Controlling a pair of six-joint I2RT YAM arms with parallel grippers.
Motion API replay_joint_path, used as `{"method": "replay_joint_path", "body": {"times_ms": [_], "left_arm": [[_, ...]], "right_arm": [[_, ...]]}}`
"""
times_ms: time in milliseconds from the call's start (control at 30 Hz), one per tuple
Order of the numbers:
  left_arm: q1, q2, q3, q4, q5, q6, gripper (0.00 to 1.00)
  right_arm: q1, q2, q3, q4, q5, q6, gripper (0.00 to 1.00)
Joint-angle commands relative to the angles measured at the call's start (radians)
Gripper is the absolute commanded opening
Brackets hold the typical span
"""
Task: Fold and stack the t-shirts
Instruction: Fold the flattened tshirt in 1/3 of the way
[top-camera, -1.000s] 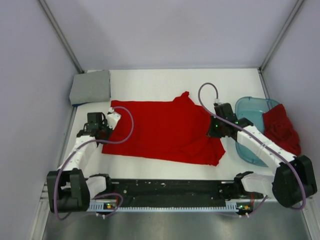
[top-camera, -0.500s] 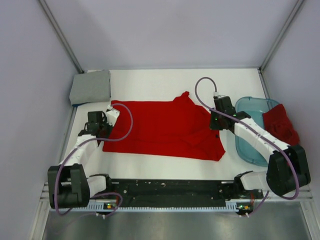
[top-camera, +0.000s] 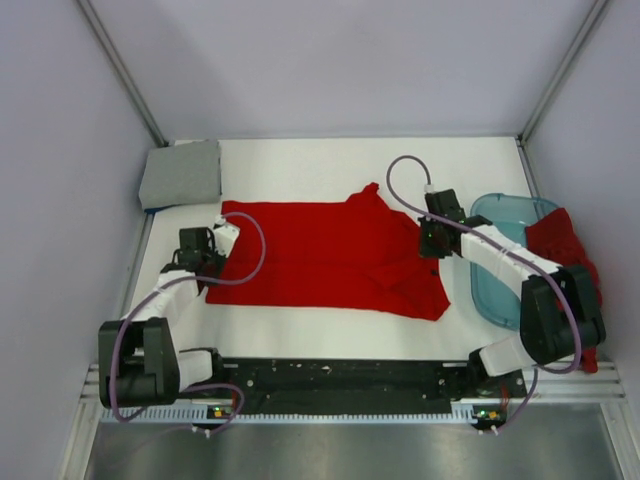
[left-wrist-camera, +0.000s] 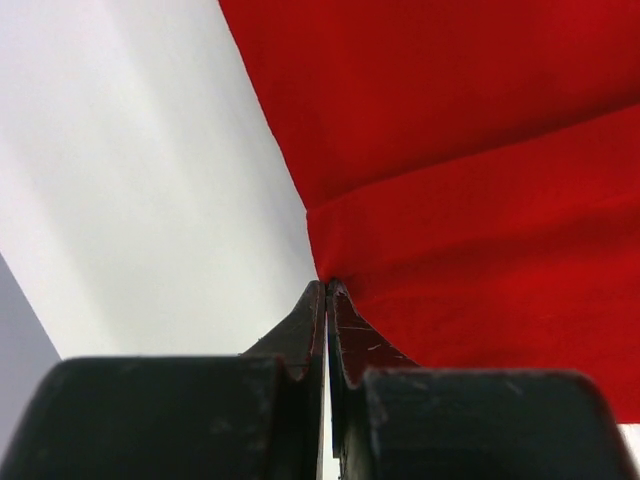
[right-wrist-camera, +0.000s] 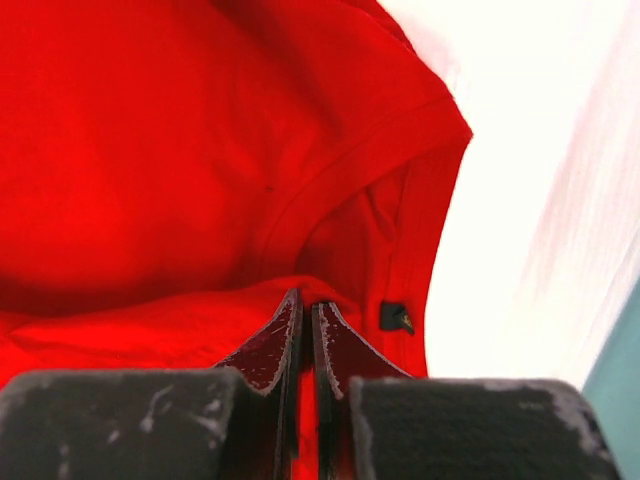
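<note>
The red shirt (top-camera: 330, 260) is looking like soft matt cloth; the blue tub (top-camera: 500, 212) at right, glossy translucent plastic.

I can read no text, number or brand in any of my three views. The nearest thing is a small dark tag (right-wrist-camera: 397, 317) on the bright red t-shirt (right-wrist-camera: 150, 150), right of centre and low in the right wrist view. It bears a yellowish mark too small for me to make out.
</note>
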Motion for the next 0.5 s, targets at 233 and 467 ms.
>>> {"method": "replay_joint_path", "body": {"times_ms": [233, 467], "left_arm": [[0.015, -0.015, 0.135, -0.045, -0.117, 0.028, 0.72], [0.015, -0.185, 0.126, -0.276, 0.093, 0.114, 0.69]], "right_arm": [[0.003, 0.093, 0.226, -0.103, 0.083, -0.015, 0.53], [0.236, -0.075, 0.118, -0.118, 0.013, -0.021, 0.60]]}}
